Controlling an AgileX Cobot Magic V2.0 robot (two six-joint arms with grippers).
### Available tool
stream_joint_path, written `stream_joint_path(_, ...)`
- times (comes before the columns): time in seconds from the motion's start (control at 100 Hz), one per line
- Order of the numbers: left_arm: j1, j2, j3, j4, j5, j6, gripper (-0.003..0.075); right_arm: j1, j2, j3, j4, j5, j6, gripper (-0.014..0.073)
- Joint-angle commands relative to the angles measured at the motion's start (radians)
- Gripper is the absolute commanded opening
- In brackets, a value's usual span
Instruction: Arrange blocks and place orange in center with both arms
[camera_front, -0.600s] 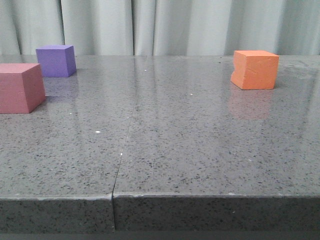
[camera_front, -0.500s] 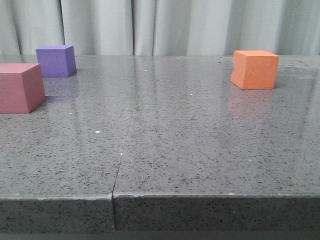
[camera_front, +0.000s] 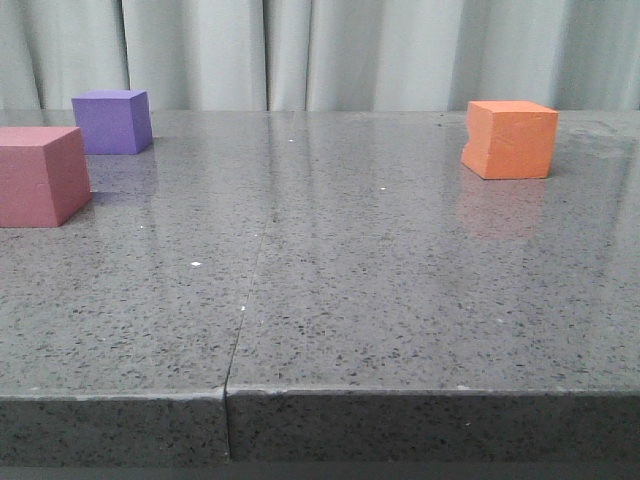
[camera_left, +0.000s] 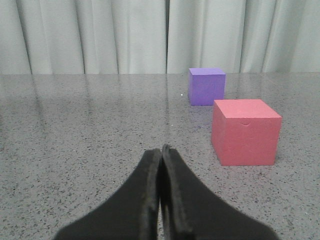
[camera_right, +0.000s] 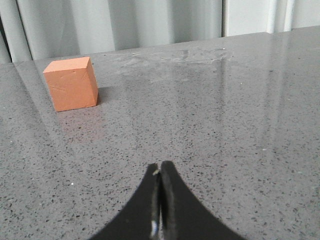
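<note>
Nearest to us, the left pincer (camera_left: 160, 200) hangs low over the speckled grey worktop (camera_front: 330, 300), its two black fingers pressed tight together with nothing between them, and the right pincer (camera_right: 160, 210) matches it, tips closed on empty air. Out past the left pincer sits the pink-red cube (camera_left: 245, 131), and just behind that, close but apart, the purple cube (camera_left: 206, 86), with the curtain (camera_front: 320, 55) hanging at the back. Measured from the pink-red cube in the front view (camera_front: 40, 175), the purple one (camera_front: 112, 122) stands just beyond it, and the orange cube (camera_front: 510, 139) is well apart, far across the bare middle of the worktop, level with the purple one in depth. The right wrist view finds that orange cube (camera_right: 71, 83) ahead and off to one side, standing square and flat, a dent showing on one edge in the front view. It looks like matte foam: light, a little soft, grippy rather than slick, so a gentle squeeze should do. My call is to spread the fingers wide, come down over it and pinch two opposite flat faces around mid-height, steering clear of the dented edge. Nothing is arranged yet; the centre spot awaits.
</note>
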Motion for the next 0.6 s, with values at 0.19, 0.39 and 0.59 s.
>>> stream_joint_path(0.19, -0.004, -0.032, 0.047, -0.003, -0.078, -0.008, -0.002, -0.008, -0.021, -0.019, -0.013, -0.101, -0.012, -0.0068)
stream_joint_path(0.39, -0.004, -0.032, 0.047, -0.003, -0.078, -0.008, -0.002, -0.008, -0.021, -0.02, -0.003, -0.108, -0.011, -0.0068)
stream_joint_path(0.59, -0.004, -0.032, 0.047, -0.003, -0.078, -0.008, -0.002, -0.008, -0.02, -0.029, 0.005, -0.107, 0.009, -0.0068)
